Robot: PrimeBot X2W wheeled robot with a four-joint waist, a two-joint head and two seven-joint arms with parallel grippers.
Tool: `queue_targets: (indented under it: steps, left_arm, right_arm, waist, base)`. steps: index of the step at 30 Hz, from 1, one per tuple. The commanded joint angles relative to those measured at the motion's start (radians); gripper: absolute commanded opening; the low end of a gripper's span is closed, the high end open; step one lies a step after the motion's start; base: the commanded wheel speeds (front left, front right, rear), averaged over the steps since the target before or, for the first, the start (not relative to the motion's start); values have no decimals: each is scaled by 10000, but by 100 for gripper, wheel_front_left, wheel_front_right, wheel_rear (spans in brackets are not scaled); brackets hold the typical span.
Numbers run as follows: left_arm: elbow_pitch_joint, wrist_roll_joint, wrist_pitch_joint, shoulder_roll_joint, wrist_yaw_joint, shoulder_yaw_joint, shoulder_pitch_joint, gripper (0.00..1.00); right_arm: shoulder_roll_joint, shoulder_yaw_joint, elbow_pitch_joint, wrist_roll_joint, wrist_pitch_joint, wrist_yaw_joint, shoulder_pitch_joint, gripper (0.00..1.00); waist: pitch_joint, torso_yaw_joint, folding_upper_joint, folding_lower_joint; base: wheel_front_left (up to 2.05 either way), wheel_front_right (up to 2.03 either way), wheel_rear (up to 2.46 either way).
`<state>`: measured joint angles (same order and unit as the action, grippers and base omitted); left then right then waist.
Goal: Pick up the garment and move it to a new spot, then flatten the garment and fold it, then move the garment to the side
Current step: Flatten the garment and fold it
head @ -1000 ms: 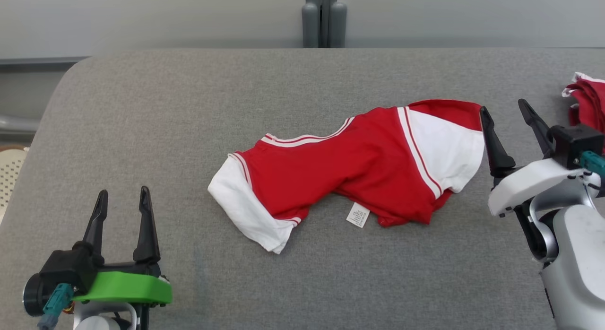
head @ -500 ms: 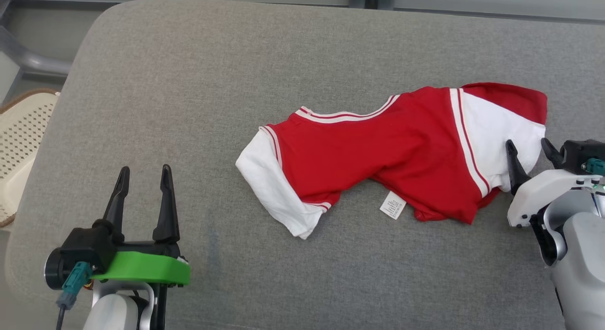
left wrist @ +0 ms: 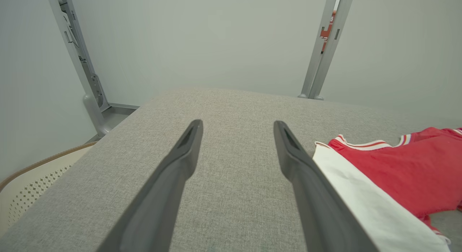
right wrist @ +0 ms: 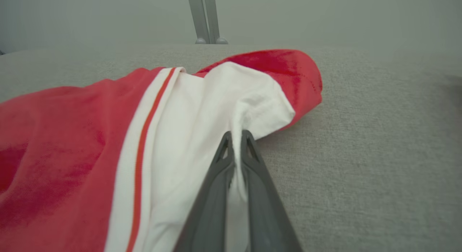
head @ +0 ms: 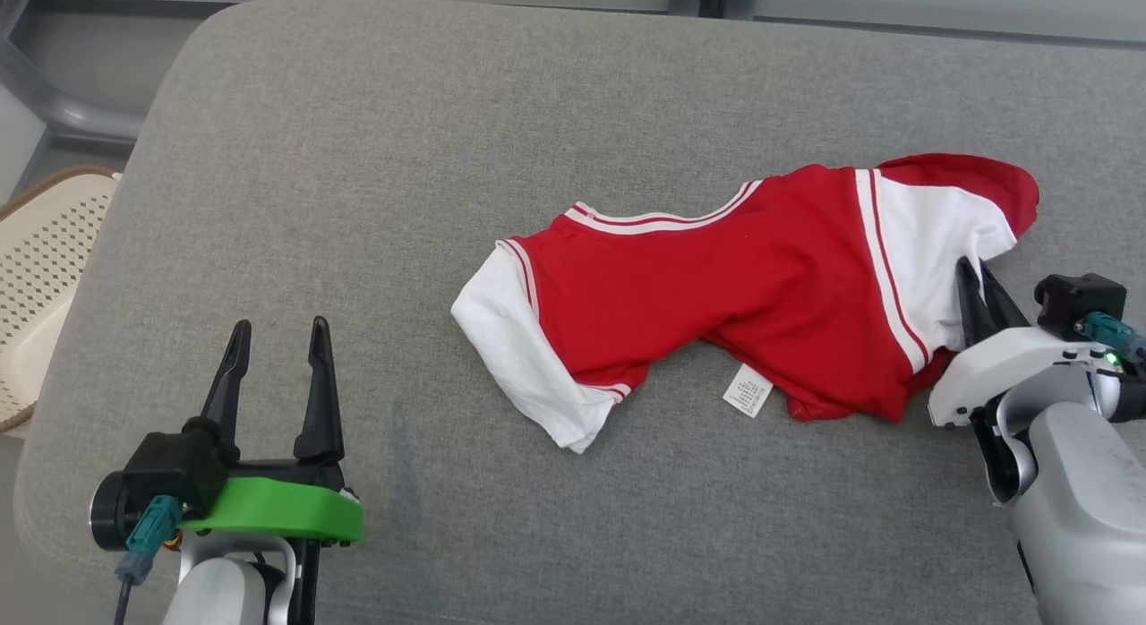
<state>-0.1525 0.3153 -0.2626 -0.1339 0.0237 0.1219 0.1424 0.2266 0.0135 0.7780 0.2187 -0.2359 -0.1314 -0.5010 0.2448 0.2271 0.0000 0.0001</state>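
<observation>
your right gripper (head: 974,267) is clamped tight on the garment (head: 716,294), its two dark fingers pressed together on the white panel at the garment's right end. in the right wrist view a ridge of white cloth is squeezed between the fingers (right wrist: 263,201), and the red hem curls over just beyond their tips.

the garment, a red and white shirt, lies crumpled on the grey padded surface (head: 358,159), right of centre. it stretches from your right gripper leftward and nearer, ending in a white sleeve (head: 519,374) at its near-left end. a small white label (head: 748,390) sticks out from its near edge and lies flat on the padding.

your left gripper (head: 280,325) hangs at the near left with its fingers spread wide and nothing between them, apart from the garment. in the left wrist view the white sleeve lies just right of its right-hand finger, and plain grey padding runs between the two.

a cream perforated basket (head: 36,276) sits off the left edge of the surface, lower than it. grey metal posts (left wrist: 326,46) stand beyond the far edge against a pale wall.
</observation>
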Motion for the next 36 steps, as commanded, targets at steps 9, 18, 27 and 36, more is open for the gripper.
queue_targets:
  steps: [9,18,27,36]
  left_arm:
    - [-212,-102,-16,-35,109,-148,-394,100]
    - [-106,-4,24,-289,45,-246,-944,100]
    - [331,80,178,-371,-140,-303,-1341,100]
    - [382,112,122,-79,-120,-20,-919,100]
  right_arm:
    - [-320,-1539,-2064,312,-300,15,33,0]
    - [47,-1920,-4578,488,125,15,-44,0]
    - [-149,-1248,-8262,727,2075,15,899,0]
    - [230,-971,-8684,342,3056,14,1145,0]
  waist:
    - [-1205,-180,0,-1]
    - [-2062,-162,0,-1]
    - [-2228,-237,0,-1]
    - [-1486,97,0,-1]
  base:
    - [0,0,0]
    - [0,0,0]
    - [0,0,0]
    - [0,0,0]
